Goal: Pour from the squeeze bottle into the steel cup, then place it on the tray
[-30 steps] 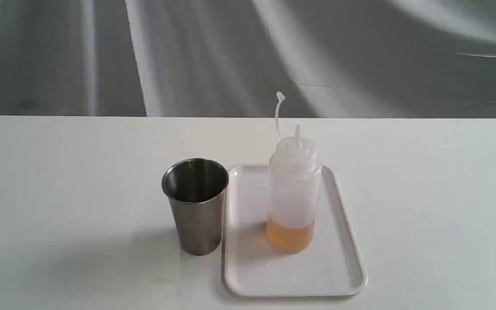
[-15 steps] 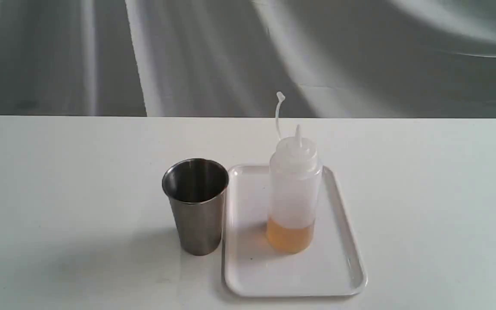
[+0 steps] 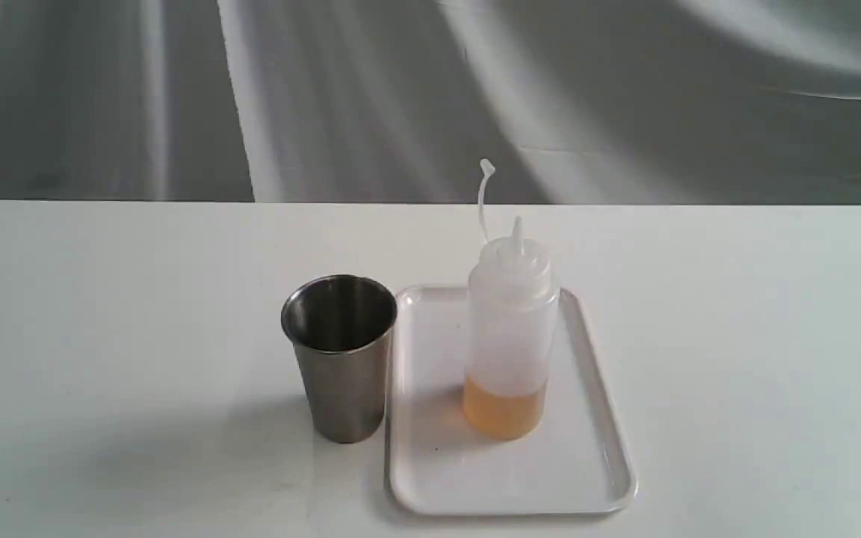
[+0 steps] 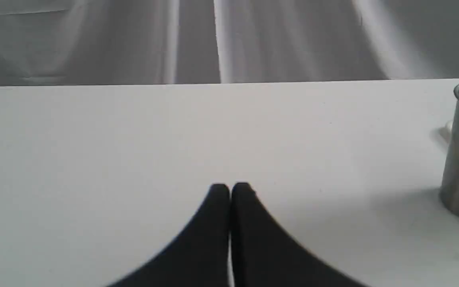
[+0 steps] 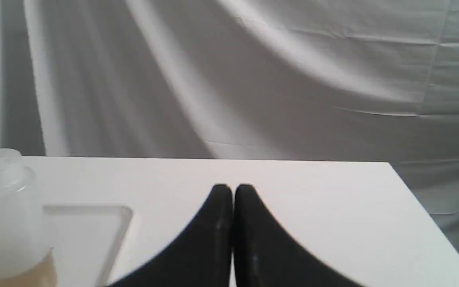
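Translucent plastic squeeze bottle [image 3: 511, 329]: upright at centre frame on the white tray [image 3: 505, 478], cap strap raised clear of the nozzle, amber liquid in its lowest part. By its placing it is judged either awaiting pickup or already set down.
Stainless steel cup [image 3: 341, 359]: upright on the white table [image 3: 102, 299], just left of the tray's edge, mouth open for pouring; contents not visible.
Left gripper [image 4: 230, 189], right gripper [image 5: 232, 190]: black fingers pressed together, empty, well apart from both items.
Markings: none legible.
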`<act>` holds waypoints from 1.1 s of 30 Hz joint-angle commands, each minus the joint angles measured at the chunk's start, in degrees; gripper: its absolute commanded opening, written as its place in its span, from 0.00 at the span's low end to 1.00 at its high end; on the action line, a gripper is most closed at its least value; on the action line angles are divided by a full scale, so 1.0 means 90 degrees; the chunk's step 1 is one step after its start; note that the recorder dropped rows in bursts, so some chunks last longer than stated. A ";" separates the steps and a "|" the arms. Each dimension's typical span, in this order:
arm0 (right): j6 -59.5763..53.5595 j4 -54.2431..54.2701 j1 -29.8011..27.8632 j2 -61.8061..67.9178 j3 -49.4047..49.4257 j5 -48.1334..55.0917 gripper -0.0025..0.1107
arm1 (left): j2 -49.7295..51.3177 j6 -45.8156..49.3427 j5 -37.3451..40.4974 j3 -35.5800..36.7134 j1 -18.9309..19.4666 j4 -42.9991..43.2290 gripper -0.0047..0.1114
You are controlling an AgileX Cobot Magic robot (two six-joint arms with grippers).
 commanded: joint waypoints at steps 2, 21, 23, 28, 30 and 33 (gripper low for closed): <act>-0.0058 -0.0083 -0.0386 -0.0377 0.0225 0.0213 0.02 | -0.0016 -0.0027 -0.0059 0.0028 -0.0052 -0.0005 0.04; 0.0016 0.0457 -0.0548 -0.1005 0.1350 0.0107 0.02 | -0.0016 -0.0020 -0.0059 0.0028 -0.0052 -0.0005 0.04; 0.0016 0.0483 -0.0548 -0.1005 0.1350 0.0333 0.02 | -0.0016 -0.0020 -0.0059 0.0028 -0.0052 -0.0005 0.04; 0.0028 0.0483 -0.0548 -0.1005 0.1350 0.0713 0.02 | -0.0016 -0.0020 -0.0059 0.0028 -0.0052 -0.0005 0.04; -0.0029 0.0483 -0.0576 -0.1005 0.1350 0.0705 0.02 | -0.0016 -0.0020 -0.0059 0.0028 -0.0052 -0.0005 0.04; -0.0044 0.0483 -0.0760 -0.1005 0.1350 0.0705 0.02 | -0.0016 -0.0005 -0.0059 0.0028 -0.0052 -0.0005 0.04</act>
